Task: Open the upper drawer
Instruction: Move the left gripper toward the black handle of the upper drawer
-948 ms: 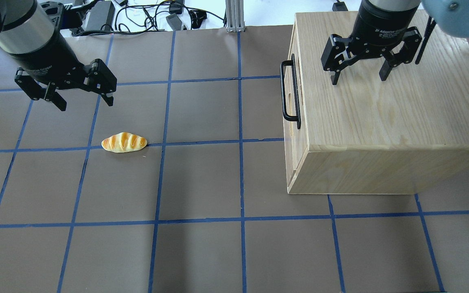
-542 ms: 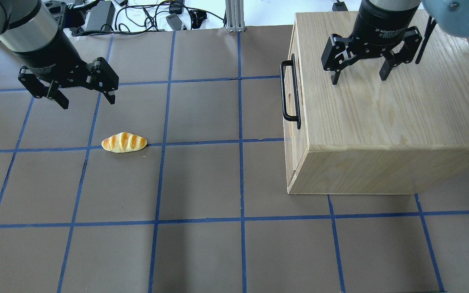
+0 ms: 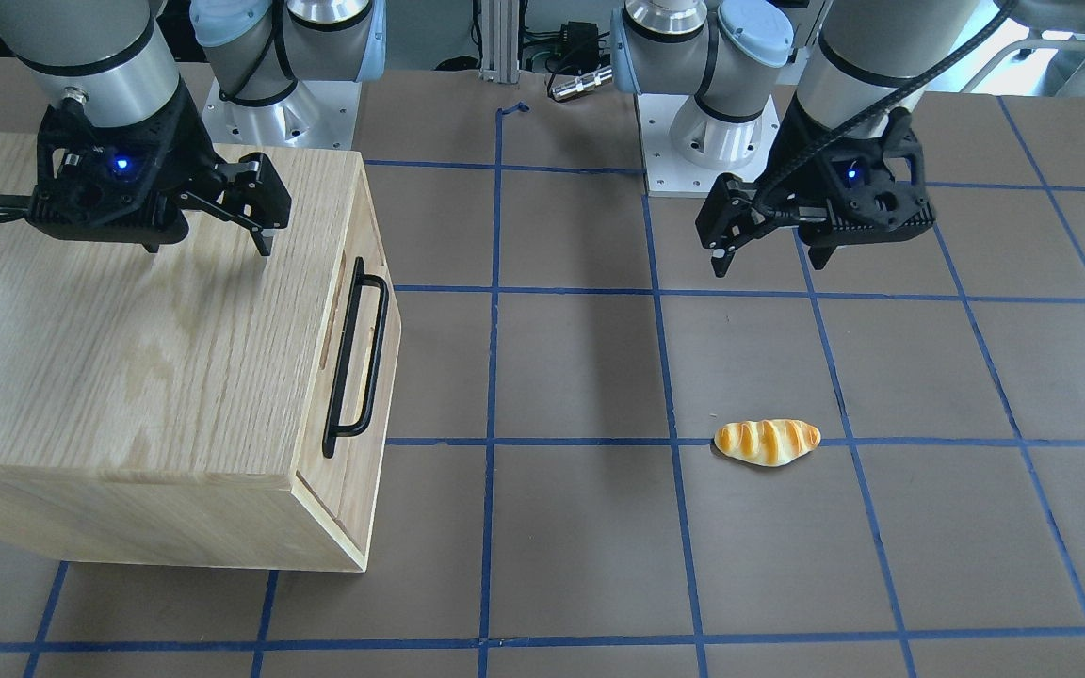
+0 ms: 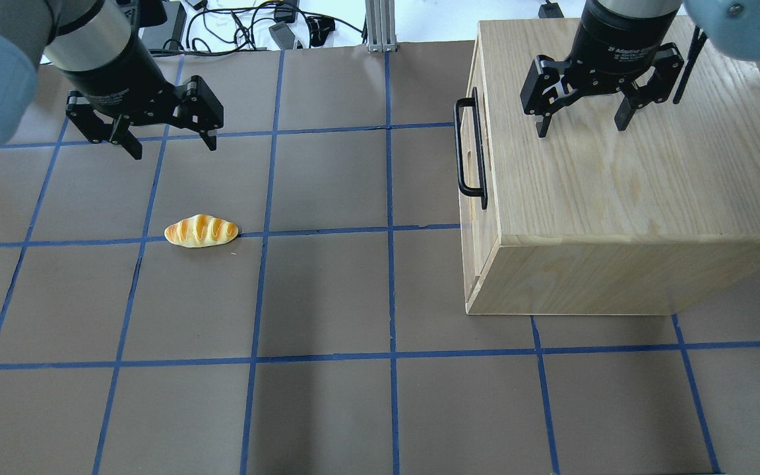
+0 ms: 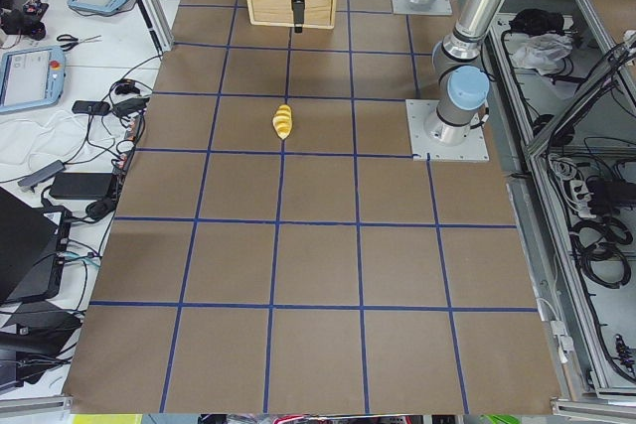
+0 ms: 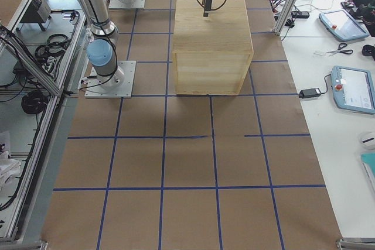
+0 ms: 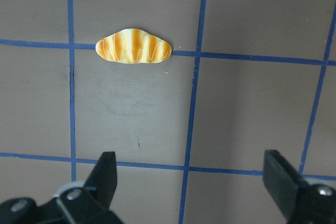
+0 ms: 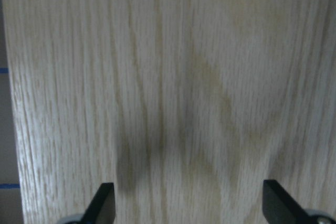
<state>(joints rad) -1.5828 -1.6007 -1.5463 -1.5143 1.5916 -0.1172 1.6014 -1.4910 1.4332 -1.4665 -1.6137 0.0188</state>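
The oak-grain cabinet [image 4: 617,191] stands at the table's right in the overhead view. Its upper drawer [image 4: 472,153] is shut, flush with the cabinet front, and its long black bar handle [image 4: 460,148] faces the table's middle. The drawer front [image 3: 343,369] and handle [image 3: 365,363] also show in the front-facing view. My right gripper [image 4: 581,128] is open and empty, hovering over the cabinet top behind the handle. My left gripper [image 4: 173,148] is open and empty above the brown table, far to the left of the handle. The wrist views show both grippers with fingers spread.
A toy bread roll [image 4: 200,231] lies on the table just in front of the left gripper; it also shows in the left wrist view [image 7: 134,46]. Cables and power bricks [image 4: 241,23] and an aluminium post [image 4: 380,26] line the far edge.
My left gripper has moved to the right and slightly toward the far edge, still open. The right gripper, cabinet and bread roll have not moved.
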